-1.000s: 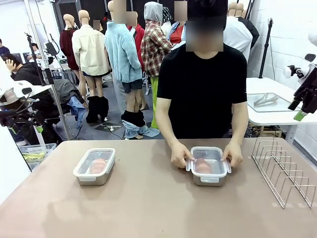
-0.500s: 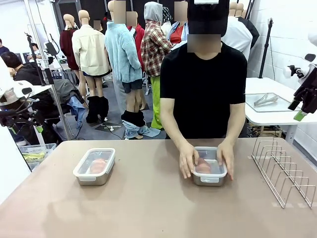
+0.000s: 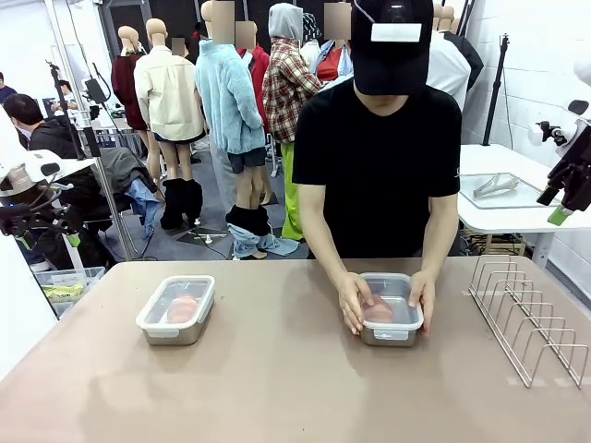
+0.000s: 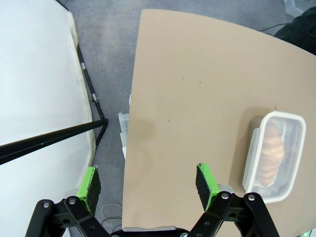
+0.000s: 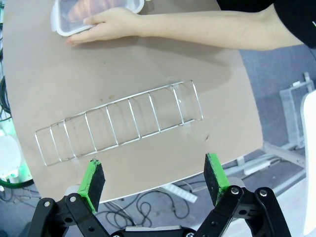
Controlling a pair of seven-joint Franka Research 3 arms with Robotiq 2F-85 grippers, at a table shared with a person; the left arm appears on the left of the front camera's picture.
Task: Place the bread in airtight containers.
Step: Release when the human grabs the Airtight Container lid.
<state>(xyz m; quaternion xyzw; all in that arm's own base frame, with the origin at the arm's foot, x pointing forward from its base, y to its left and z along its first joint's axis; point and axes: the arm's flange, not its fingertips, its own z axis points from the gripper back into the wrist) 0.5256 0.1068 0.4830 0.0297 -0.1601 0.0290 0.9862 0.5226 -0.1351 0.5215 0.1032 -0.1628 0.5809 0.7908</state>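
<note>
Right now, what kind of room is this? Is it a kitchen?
Probably not a kitchen. It looks like a robot lab or workshop: a plain table with two lidded tins of bread, a wire rack, camera stands, and robot grippers hanging open.

The near half of the desk [image 3: 277, 388] lies bare at the left and centre, giving open passage across the front. On the robot's left, a lidded tin [image 3: 176, 309] sits alone with free room on every side. At centre-right, the person's hands [image 3: 352, 304] press down both sides of the second tin [image 3: 391, 320], and the forearms block the way in from the far side. The wire rack [image 3: 528, 318] fills the right end of the desk, leaving a bare lane between it and that tin.
</note>
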